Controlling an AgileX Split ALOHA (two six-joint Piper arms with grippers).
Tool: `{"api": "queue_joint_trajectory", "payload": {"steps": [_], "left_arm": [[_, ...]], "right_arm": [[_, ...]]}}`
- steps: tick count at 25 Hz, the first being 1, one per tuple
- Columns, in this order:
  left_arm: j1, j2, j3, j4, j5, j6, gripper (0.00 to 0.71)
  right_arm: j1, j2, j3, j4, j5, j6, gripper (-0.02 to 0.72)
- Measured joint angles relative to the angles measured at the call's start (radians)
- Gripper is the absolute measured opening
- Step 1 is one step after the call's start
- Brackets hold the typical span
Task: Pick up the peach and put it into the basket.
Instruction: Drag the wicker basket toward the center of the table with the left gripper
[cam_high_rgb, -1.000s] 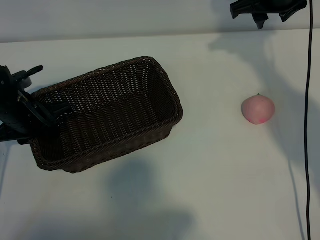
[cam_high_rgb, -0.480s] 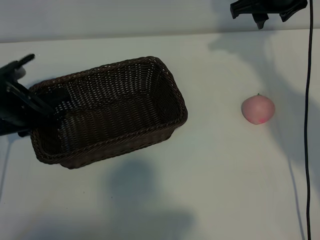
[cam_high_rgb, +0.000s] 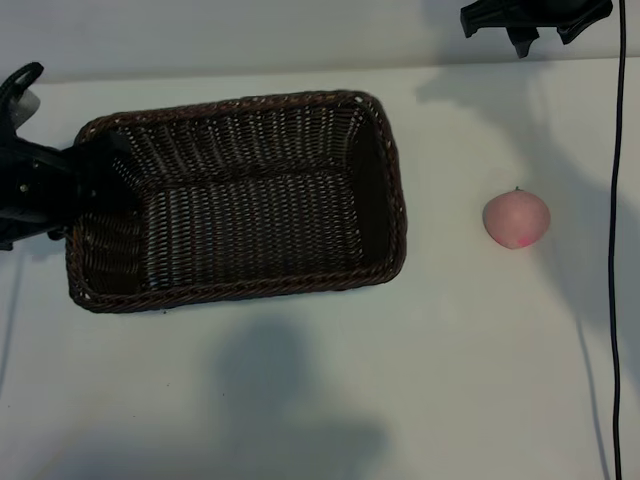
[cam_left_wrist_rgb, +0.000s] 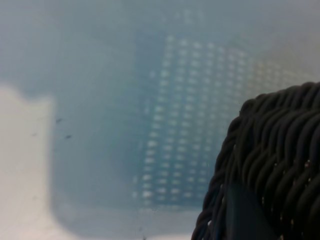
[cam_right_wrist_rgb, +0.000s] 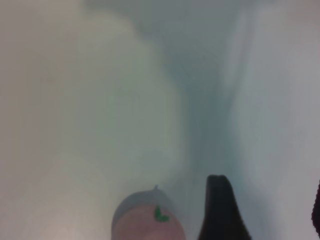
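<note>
Exterior view: the left gripper (cam_high_rgb: 85, 185) is clamped on the left end wall of the basket (cam_high_rgb: 240, 290); the peach (cam_high_rgb: 516, 219) lies on the white table (cam_high_rgb: 400, 380), well apart to the basket's right; the right gripper (cam_high_rgb: 540, 35) hangs at the far edge, jaws apart, holding nothing

Left wrist view: woven rim close up, a dark finger (cam_left_wrist_rgb: 245, 215) against it

Right wrist view: peach near one dark finger (cam_right_wrist_rgb: 220, 210), not touching
</note>
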Motion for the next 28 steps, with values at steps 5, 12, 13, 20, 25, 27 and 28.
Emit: {"api": "queue_joint_trajectory", "payload": {"steps": [5, 12, 13, 20, 25, 27, 28], "left_arm": [[0.000, 0.018, -0.061, -0.013, 0.009, 0.022, 0.272], [-0.002, 0.129, -0.261, -0.021, 0.086, 0.014, 0.272], [-0.006, 0.148, -0.284, -0.021, 0.091, 0.010, 0.272], [-0.090, 0.261, -0.357, 0.040, 0.078, -0.074, 0.272], [-0.120, 0.345, -0.360, 0.044, 0.033, -0.097, 0.272], [-0.123, 0.371, -0.360, 0.044, 0.019, -0.098, 0.272], [-0.124, 0.383, -0.360, 0.044, 0.017, -0.099, 0.272]], "right_arm": [[0.000, 0.000, 0.000, 0.000, 0.000, 0.000, 0.439], [0.000, 0.000, 0.000, 0.000, 0.000, 0.000, 0.439], [0.000, 0.000, 0.000, 0.000, 0.000, 0.000, 0.439], [0.000, 0.000, 0.000, 0.001, 0.000, -0.002, 0.438], [0.000, 0.000, 0.000, 0.004, 0.000, -0.004, 0.438], [0.000, 0.000, 0.000, 0.004, 0.000, -0.004, 0.438], [0.000, 0.000, 0.000, 0.004, 0.000, -0.005, 0.438]]}}
